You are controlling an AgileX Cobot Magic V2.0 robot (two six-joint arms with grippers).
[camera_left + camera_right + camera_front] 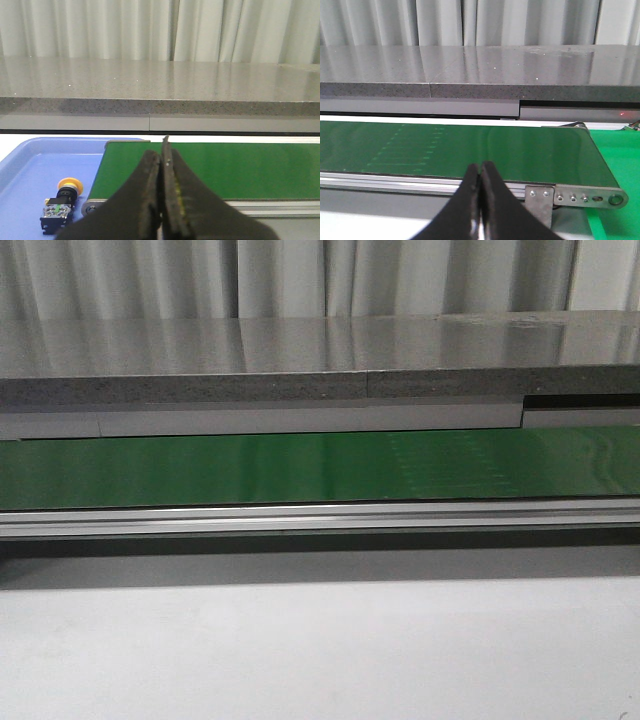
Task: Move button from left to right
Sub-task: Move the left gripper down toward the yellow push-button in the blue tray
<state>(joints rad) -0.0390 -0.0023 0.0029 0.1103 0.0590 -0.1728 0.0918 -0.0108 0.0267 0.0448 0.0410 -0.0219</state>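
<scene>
The button (61, 204), with a round yellow head and a dark blocky body with blue-green marks, lies on its side in a blue tray (30, 170) at the left end of the green conveyor belt (225, 167). My left gripper (163, 155) is shut and empty, in front of the belt and apart from the button. My right gripper (480, 170) is shut and empty, in front of the belt's near rail close to its right end. Neither gripper nor the button shows in the front view.
The green belt (300, 468) runs across the front view with an aluminium rail (300, 518) along its near side. A grey stone counter (300, 350) and curtains stand behind it. A metal end bracket (585, 196) and a green surface (620, 160) lie at the belt's right end.
</scene>
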